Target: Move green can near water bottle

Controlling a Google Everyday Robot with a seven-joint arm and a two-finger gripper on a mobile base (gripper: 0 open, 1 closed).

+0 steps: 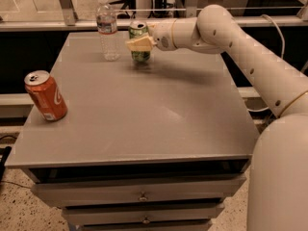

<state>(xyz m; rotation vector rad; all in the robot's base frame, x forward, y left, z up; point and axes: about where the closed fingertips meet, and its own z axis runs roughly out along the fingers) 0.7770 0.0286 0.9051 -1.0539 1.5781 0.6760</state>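
**Green can gripped beside the bottle**

We see the gripper (138,44) at the upper middle of the frame, its fingers (140,43) closed narrowly around the middle of the green can (138,30). The can is upright, silver top showing above the pale finger. It sits just right of the bottle (108,28), near it but not touching. We cannot tell whether its base meets the table (159,114).

The green can's lettering is covered by the finger. The bottle's pale label band is unreadable; it is clear, white-capped and upright. At the left edge the red can (46,96) stands well apart, its white script not legible. The arm (226,32) reaches in from the right.
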